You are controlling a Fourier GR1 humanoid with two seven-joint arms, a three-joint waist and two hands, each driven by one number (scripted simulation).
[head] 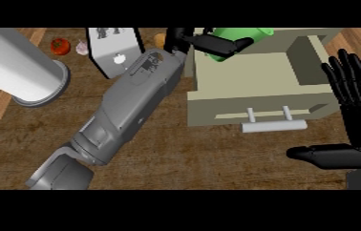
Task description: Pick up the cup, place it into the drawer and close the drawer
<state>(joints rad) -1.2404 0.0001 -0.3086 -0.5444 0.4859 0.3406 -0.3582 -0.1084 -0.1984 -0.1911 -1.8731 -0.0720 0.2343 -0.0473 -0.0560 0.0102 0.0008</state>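
While the left hand (204, 43) curls its black fingers round the green cup (243, 36), that cup sits at the far left corner of the open drawer (250, 75), above its cavity; contact with the drawer floor cannot be told.

Cup: green, smooth, rounded body, partly hidden by the fingers wrapped over its near side.

Drawer: pale beige box, flat walls, square corners, pulled open toward the near side. Front panel carries a light bar handle (273, 125) on two short posts.

Left forearm (123, 110): grey, blocky casing, running diagonally from the near left up to the drawer's far left corner, crossing the counter just left of the drawer wall.

Right hand (342, 115): black, fingers straight and spread, pointing far, thumb out to the left; it rests at the right edge, just beside the drawer's right wall, holding nothing.

Counter (211, 158): dark brown wood grain.

Surroundings, far left: large grey cylinder (28, 72) on a round base; small red tomato (60, 46); pale garlic bulb (82, 47) just right of it; white toaster with dark slots on top, standing between the garlic and the forearm.
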